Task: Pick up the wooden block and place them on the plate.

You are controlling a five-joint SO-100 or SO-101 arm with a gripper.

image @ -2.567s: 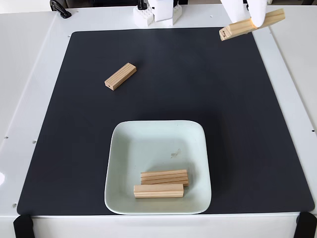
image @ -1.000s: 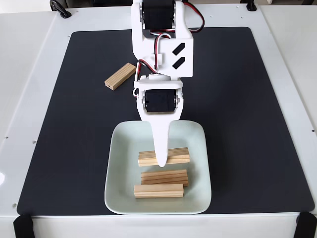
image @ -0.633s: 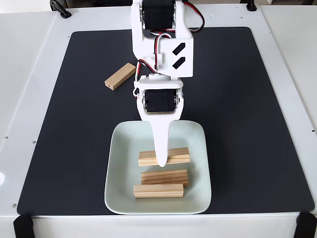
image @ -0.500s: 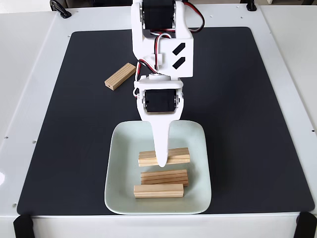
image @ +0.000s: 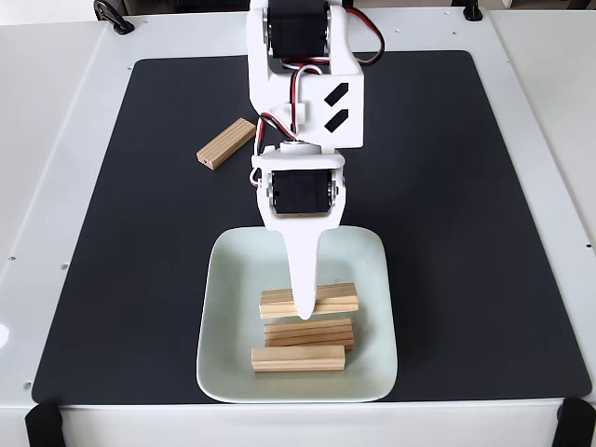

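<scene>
At the left of the fixed view, one block lies flat and askew on the black mat, well apart from the plate; it is the one piece not yet delivered, so I judge the task about three parts done of four. Moving right, the plate sits near the front edge of the mat on the white worktop, square to the camera, which gives the arm a broad target straight ahead of its base. Inside it two blocks lie flat, parallel and just beside each other toward the near rim, leaving the far half free. Above them a third block runs in the same direction, and the claw comes down across its middle, so it reads as clenched on that block, though only one white finger shows and the grip cannot be confirmed. Holding it at the centre keeps it level. Whether this block already rests on the plate I cannot tell.
</scene>
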